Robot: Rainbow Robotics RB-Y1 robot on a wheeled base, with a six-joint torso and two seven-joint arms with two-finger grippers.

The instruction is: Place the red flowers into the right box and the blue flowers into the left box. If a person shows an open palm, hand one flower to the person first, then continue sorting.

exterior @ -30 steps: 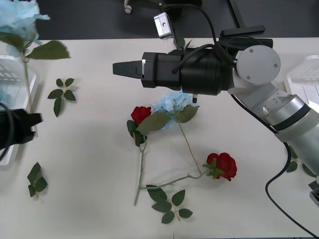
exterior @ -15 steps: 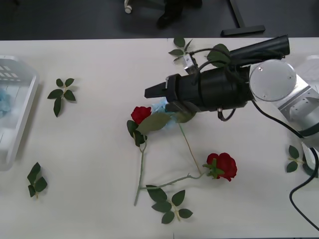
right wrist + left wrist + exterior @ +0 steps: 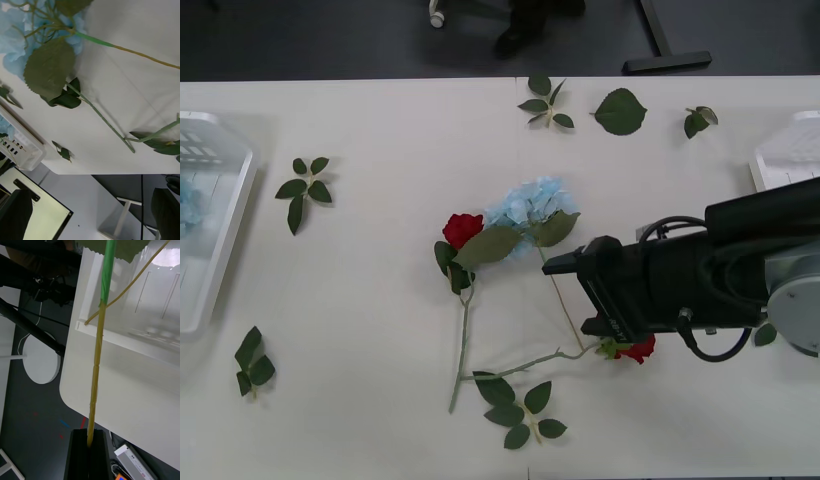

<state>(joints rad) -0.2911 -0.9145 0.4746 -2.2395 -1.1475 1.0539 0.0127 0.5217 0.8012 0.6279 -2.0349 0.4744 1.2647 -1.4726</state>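
A blue flower [image 3: 525, 205] lies at the table's middle, its head against one red flower [image 3: 463, 228]. A second red flower [image 3: 640, 350] lies nearer, half hidden under my right arm. My right gripper [image 3: 565, 265] hovers open just right of the blue flower's stem [image 3: 146, 56]; its wrist view shows the blue head [image 3: 15, 41]. My left gripper [image 3: 88, 450] is shut on a yellow-green flower stem [image 3: 95, 371] over the left box [image 3: 150, 315]. The left box [image 3: 215, 215] sits at the table's left edge with blue petals inside. The right box [image 3: 790, 150] is at the right edge.
Loose leaf sprigs lie scattered: left [image 3: 305, 185], front left [image 3: 250, 360], front middle [image 3: 520, 410], and at the back [image 3: 545, 105]. A single broad leaf [image 3: 620, 110] and a small sprig [image 3: 698, 118] lie at the back right.
My right arm swung from the table's upper middle toward the front right, uncovering the blue flower and covering part of the nearer rose. The left arm with its blue flower left the front view.
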